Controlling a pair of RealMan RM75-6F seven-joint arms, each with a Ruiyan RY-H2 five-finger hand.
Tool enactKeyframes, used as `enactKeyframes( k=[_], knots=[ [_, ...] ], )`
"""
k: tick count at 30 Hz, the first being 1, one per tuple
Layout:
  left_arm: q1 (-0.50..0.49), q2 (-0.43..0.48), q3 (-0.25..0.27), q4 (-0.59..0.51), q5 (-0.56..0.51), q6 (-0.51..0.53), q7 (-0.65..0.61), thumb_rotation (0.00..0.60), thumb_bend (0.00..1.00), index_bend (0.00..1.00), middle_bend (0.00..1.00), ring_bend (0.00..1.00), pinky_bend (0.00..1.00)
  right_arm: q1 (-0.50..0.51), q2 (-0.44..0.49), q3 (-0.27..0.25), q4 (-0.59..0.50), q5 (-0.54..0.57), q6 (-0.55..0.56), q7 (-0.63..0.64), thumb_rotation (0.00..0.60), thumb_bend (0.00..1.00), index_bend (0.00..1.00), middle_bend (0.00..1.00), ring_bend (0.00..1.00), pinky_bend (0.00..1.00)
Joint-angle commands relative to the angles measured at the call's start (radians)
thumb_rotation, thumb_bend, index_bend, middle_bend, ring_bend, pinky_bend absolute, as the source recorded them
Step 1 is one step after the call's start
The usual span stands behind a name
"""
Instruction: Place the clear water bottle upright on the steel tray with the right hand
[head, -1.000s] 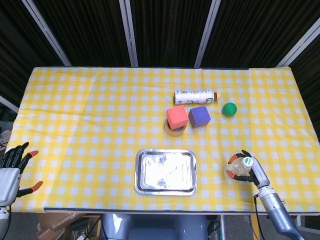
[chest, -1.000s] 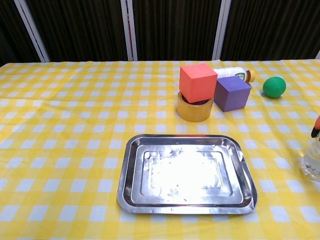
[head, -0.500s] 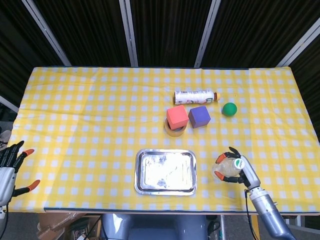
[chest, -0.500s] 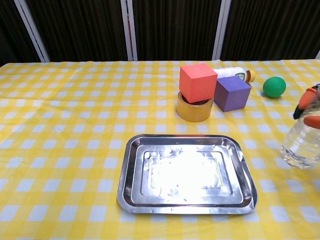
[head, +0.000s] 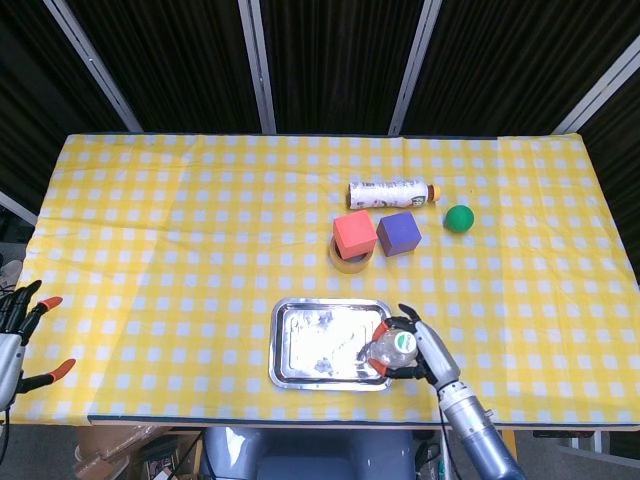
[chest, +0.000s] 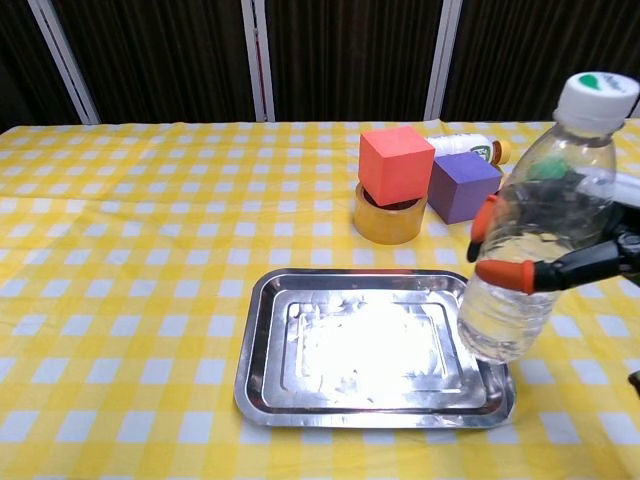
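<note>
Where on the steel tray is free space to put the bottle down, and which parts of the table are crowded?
The steel tray holds nothing; its whole floor is bare, left of the clear water bottle held by the right hand over its right rim. Behind it crowd the tape roll, red cube, purple cube, lying bottle and green ball.

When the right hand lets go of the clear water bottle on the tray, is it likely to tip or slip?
The clear water bottle is tall and narrow and leans a little in the right hand, so it may tip if released tilted. Water seems to fill only its lower part, which should steady it. The steel tray looks smooth and shiny, so the base might slide.
</note>
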Motion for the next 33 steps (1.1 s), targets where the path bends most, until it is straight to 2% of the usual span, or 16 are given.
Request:
enactKeyframes(
  k=[1,5,8,15,17,19,22,26,27,28,30,33],
  knots=[
    [-0.002,-0.002,0.000,0.000,-0.002,-0.004,0.004,0.600,0.15,0.19,0.00,0.00,0.00,0.017,-0.043,0.014,0.015,0.039,-0.016,-0.032,0.600,0.51,0.83,0.67,0.32,0.00],
    [-0.002,-0.002,-0.002,0.001,-0.006,-0.005,0.003,0.600,0.15,0.19,0.00,0.00,0.00,0.029,-0.030,0.047,-0.001,0.072,-0.027,-0.036,0.600,0.57,0.83,0.67,0.32,0.00],
    [-0.003,-0.002,-0.002,0.001,-0.008,-0.007,0.001,0.600,0.15,0.19,0.00,0.00,0.00,0.043,0.027,0.084,-0.058,0.098,-0.029,-0.070,0.600,0.62,0.83,0.67,0.32,0.00],
    [0.001,0.001,0.000,-0.002,-0.001,0.002,-0.003,0.600,0.15,0.19,0.00,0.00,0.00,0.059,0.205,0.181,-0.218,0.186,-0.018,-0.135,0.600,0.80,0.83,0.67,0.32,0.00],
    [0.001,0.001,0.000,-0.002,-0.001,0.001,-0.003,0.600,0.15,0.19,0.00,0.00,0.00,0.052,0.259,0.200,-0.268,0.183,-0.013,-0.126,0.600,0.82,0.83,0.67,0.32,0.00],
    [0.000,0.000,0.000,-0.002,-0.001,0.000,-0.001,0.600,0.15,0.19,0.00,0.00,0.00,0.038,0.288,0.206,-0.301,0.123,0.002,-0.101,0.600,0.83,0.83,0.67,0.32,0.00],
    [0.000,-0.001,0.000,-0.003,0.000,0.000,0.004,0.600,0.15,0.19,0.00,0.00,0.00,0.003,0.290,0.185,-0.300,-0.008,0.030,-0.011,0.600,0.83,0.83,0.67,0.32,0.00],
    [0.002,-0.001,0.000,-0.005,0.000,0.003,0.005,0.600,0.15,0.19,0.00,0.00,0.00,-0.030,0.261,0.122,-0.214,-0.141,0.048,0.118,0.600,0.83,0.83,0.67,0.32,0.00],
    [0.003,0.000,0.000,-0.005,0.000,0.004,0.005,0.600,0.15,0.19,0.00,0.00,0.00,-0.038,0.248,0.099,-0.171,-0.146,0.046,0.147,0.600,0.83,0.83,0.67,0.32,0.00],
    [0.003,0.000,-0.001,-0.006,-0.001,0.004,0.004,0.600,0.15,0.19,0.00,0.00,0.00,-0.049,0.234,0.058,-0.129,-0.107,0.015,0.165,0.600,0.83,0.83,0.67,0.32,0.00],
    [0.002,0.000,-0.001,-0.005,-0.003,0.002,0.004,0.600,0.15,0.19,0.00,0.00,0.00,-0.044,0.211,0.040,-0.095,-0.056,-0.023,0.191,0.600,0.83,0.83,0.67,0.32,0.00],
    [0.001,0.000,-0.001,-0.005,-0.004,-0.001,0.007,0.600,0.15,0.19,0.00,0.00,0.00,-0.039,0.216,0.034,-0.112,0.025,-0.077,0.246,0.600,0.83,0.83,0.67,0.32,0.00]
  ],
)
